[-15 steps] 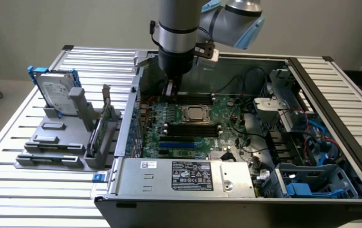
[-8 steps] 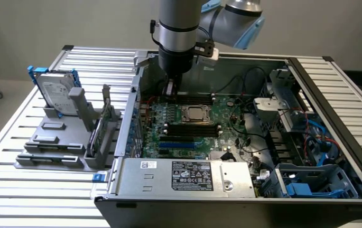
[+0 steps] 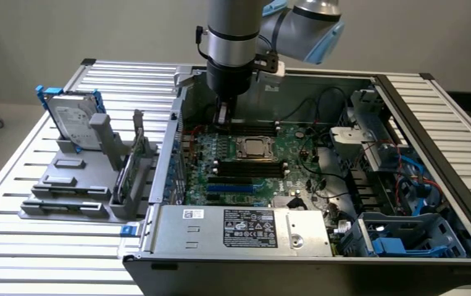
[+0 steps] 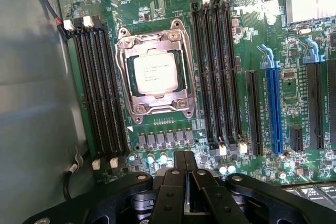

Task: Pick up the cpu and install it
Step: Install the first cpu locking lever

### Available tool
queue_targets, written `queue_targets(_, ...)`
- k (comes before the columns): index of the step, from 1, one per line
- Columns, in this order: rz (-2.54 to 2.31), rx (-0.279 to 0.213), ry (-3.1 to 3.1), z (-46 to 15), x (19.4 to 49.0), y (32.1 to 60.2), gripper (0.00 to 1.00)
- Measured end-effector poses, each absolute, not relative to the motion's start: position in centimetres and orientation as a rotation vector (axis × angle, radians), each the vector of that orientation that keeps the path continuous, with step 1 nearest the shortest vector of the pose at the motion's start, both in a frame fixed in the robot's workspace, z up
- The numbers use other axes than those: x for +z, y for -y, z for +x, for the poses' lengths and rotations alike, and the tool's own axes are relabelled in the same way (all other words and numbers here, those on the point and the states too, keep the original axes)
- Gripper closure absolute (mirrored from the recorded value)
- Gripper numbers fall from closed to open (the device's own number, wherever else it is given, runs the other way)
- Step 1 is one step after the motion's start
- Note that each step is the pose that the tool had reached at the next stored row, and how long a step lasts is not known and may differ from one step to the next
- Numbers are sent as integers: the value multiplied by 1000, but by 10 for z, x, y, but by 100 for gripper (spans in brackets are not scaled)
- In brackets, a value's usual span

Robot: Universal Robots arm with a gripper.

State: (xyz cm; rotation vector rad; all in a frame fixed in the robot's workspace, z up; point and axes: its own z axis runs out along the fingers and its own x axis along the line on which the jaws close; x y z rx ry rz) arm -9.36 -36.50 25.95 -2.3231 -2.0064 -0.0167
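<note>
The cpu (image 4: 156, 73), a small square chip with a silver-grey top, lies flat inside the metal socket frame (image 4: 126, 59) on the green motherboard (image 4: 247, 51). The exterior view shows the same cpu (image 3: 254, 147) in the middle of the open computer case. My gripper (image 4: 184, 167) hangs above the board, off to one side of the socket past the row of small capacitors. Its black fingers (image 4: 197, 174) are pressed together with nothing between them. In the exterior view my gripper (image 3: 222, 118) points straight down near the case's back wall, up and to the exterior view's left of the cpu.
Black memory slots (image 4: 97, 87) flank the socket on both sides. A blue expansion slot (image 4: 273, 106) lies further off. A power supply (image 3: 244, 228) fills the case's front. Cables and drive cages (image 3: 383, 160) crowd the exterior view's right. A hard drive (image 3: 75, 117) stands on a grey rack outside the case.
</note>
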Motion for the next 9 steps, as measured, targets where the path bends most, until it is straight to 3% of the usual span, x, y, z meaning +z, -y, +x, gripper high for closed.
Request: queue_targets(9,-2264,-19,2083,-93,260,364,89)
